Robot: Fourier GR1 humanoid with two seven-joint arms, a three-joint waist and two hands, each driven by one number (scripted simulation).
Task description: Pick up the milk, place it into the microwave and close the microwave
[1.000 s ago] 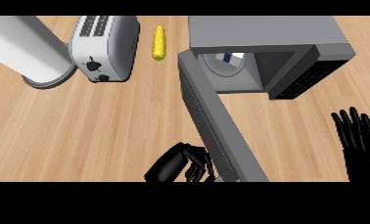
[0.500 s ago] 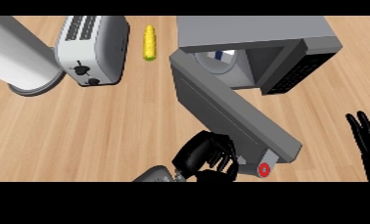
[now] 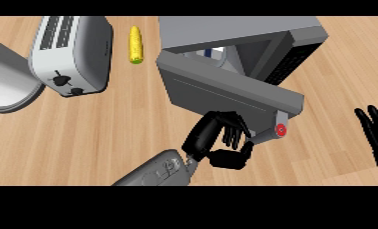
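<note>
The grey microwave (image 3: 236, 30) stands at the back right of the wooden counter, its door (image 3: 221, 85) swung partway shut and slanting across the opening. Through the gap that is left, a small white and blue piece of the milk (image 3: 215, 51) shows inside; most of it is hidden. My left hand (image 3: 214, 140) is against the door's outer face near its free end with the red button (image 3: 280, 129), fingers curled and holding nothing. My right hand (image 3: 367, 132) rests at the right edge with its fingers straight.
A silver toaster (image 3: 70, 55) lies at the back left, with a yellow corn cob (image 3: 135, 44) between it and the microwave. A pale rounded object (image 3: 15, 90) juts in from the left edge. Bare wood lies in front of the toaster.
The microwave door has swung from wide open to partway shut. My left hand has moved up and forward against it. The right hand has stayed at the right edge.
</note>
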